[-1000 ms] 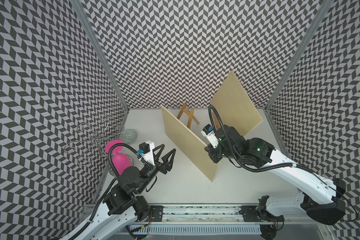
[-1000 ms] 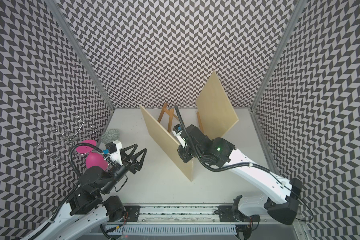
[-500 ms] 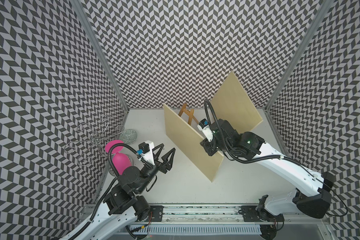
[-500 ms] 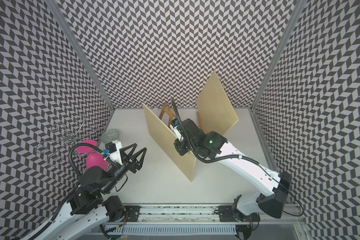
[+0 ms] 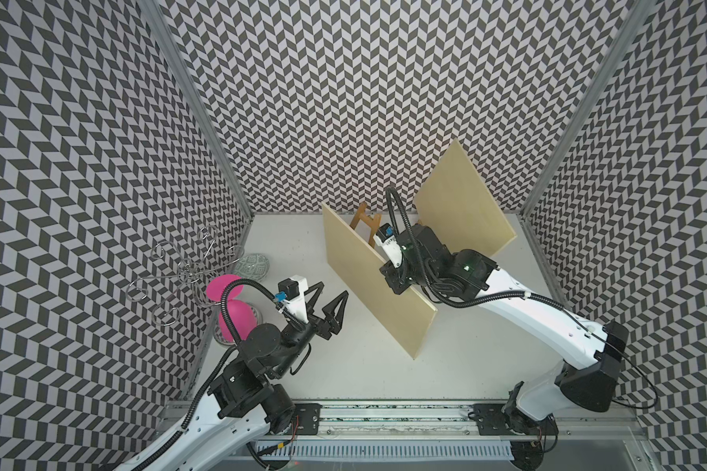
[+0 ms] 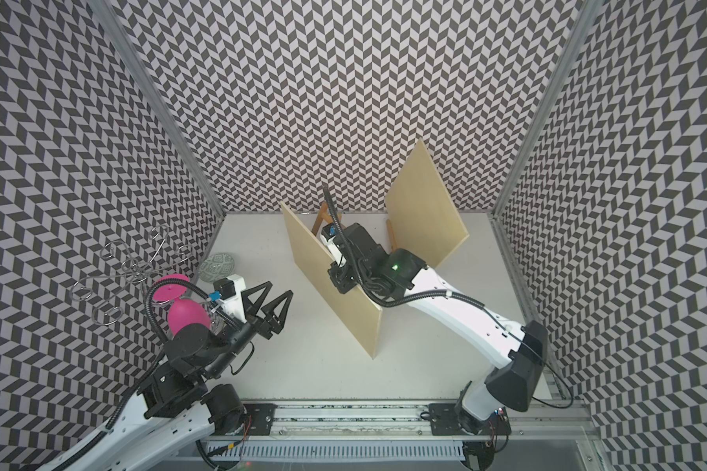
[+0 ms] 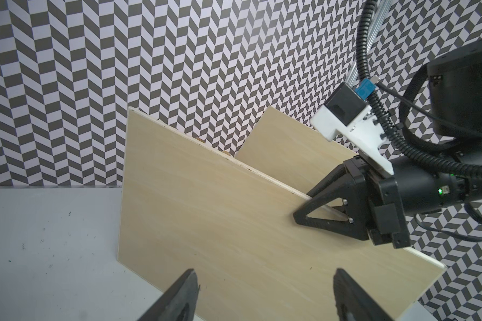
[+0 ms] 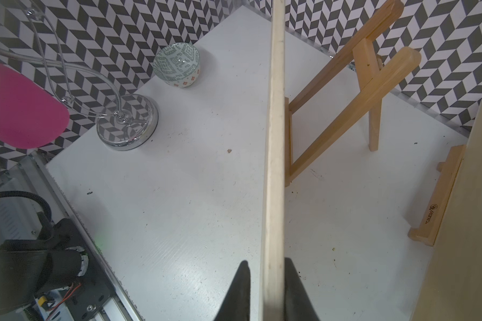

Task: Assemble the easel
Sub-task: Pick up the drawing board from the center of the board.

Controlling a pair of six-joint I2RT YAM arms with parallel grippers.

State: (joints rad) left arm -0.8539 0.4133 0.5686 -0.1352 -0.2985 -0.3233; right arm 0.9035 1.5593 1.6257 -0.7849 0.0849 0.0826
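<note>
Right gripper (image 8: pixel 266 262) is loosely straddling the top edge of the wooden board (image 5: pixel 360 269), jaws nearly closed on the thin rim. The board is standing on edge mid-table (image 5: pixel 364 367), its lower edge seemingly resting on the surface. Just behind it, the easel frame (image 8: pixel 384 80) is standing near the back wall. Left gripper (image 5: pixel 334 290) is hovering near the board's face, jaws spread wide, holding nothing.

Both top views: high, looking down on whole bench (image 5: pixel 364 379). Left wrist: near, facing the board (image 7: pixel 220 211) flat-on; right wrist: along its edge.
</note>
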